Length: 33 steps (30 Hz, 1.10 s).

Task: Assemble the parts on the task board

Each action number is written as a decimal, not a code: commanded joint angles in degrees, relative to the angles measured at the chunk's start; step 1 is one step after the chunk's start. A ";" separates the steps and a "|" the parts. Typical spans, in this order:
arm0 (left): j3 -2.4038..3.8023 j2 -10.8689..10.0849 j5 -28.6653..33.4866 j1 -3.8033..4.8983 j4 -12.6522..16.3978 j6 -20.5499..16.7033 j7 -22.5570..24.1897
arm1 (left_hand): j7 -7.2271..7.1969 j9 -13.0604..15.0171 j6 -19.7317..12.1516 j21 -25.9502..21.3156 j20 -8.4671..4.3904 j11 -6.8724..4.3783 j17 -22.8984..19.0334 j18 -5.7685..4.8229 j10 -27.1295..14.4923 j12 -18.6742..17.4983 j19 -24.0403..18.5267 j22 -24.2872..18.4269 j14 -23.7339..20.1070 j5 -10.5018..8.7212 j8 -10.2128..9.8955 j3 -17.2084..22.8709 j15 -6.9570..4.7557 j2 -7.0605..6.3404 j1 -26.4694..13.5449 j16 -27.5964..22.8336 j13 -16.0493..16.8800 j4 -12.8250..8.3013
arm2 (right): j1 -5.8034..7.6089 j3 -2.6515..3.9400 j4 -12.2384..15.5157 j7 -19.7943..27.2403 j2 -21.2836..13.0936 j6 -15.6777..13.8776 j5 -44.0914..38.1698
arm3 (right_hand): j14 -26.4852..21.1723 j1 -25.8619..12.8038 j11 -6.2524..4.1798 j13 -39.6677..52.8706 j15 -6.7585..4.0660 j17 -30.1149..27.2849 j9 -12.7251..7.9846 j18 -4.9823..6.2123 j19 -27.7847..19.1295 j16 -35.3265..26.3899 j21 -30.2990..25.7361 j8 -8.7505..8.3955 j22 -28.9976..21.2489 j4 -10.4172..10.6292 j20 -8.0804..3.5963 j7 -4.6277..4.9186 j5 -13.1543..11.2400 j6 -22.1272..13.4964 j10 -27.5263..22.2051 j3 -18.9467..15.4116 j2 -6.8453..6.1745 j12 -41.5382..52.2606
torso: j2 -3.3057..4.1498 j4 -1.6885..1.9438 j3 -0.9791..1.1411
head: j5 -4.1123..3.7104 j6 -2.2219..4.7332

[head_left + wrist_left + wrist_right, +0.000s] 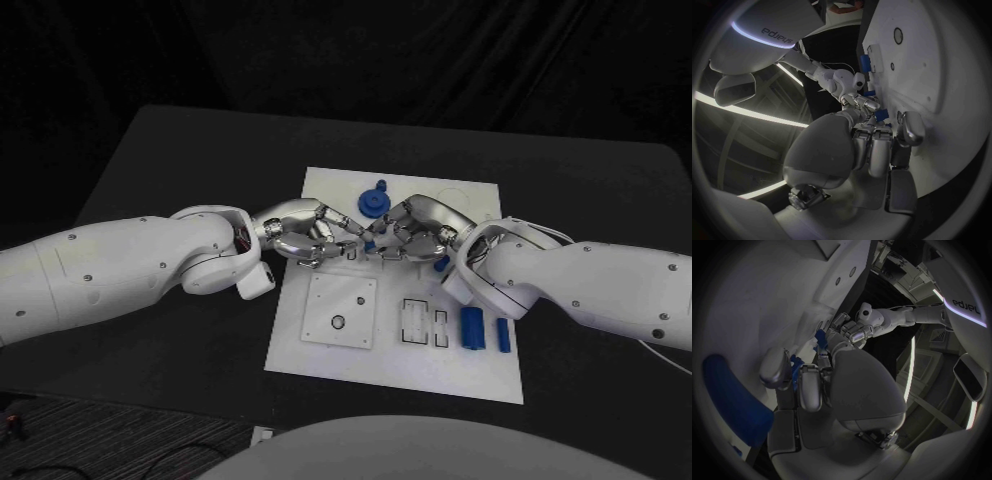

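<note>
The white task board [433,365] lies in the middle of the black table. My left hand [307,236] and my right hand [415,232] meet fingertip to fingertip over its upper half. A small blue part [371,243] sits between them, with fingers of my right hand closed on it. In the right wrist view the right hand [839,385] pinches blue [795,366] between thumb and finger, with the left hand [856,329] just beyond. The left wrist view shows the blue part [881,115] at the left hand's fingertips [873,134], against the right hand [856,95].
A round blue part [375,198] stands near the board's far edge, close behind the hands. Two blue bars [472,326] [503,335] lie on the board's right side, beside rectangular slots [427,322]. A square plate with a hole [340,311] sits at the board's near left.
</note>
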 commanded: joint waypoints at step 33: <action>0.04 -1.75 0.36 -0.11 0.80 -1.02 3.29 | -1.84 0.47 5.81 -0.38 -0.35 -1.12 15.10 0.66 3.68 -0.12 -0.39 0.26 6.16 0.39 1.15 1.02 -0.64 0.25 -0.18 0.15 13.75 -0.64 | -0.14 0.01 0.10 -3.82 -0.50 -2.56 -13.28 | 3.35 0.98 0.93 11.67 0.93 7.16 -0.59 0.92 0.24 0.09 0.03 0.29 8.54 -0.56 0.89 1.24 1.92 0.54 3.14 -0.07 -0.36 0.00 | 0.01 -0.01 -0.07 | -0.02 -0.01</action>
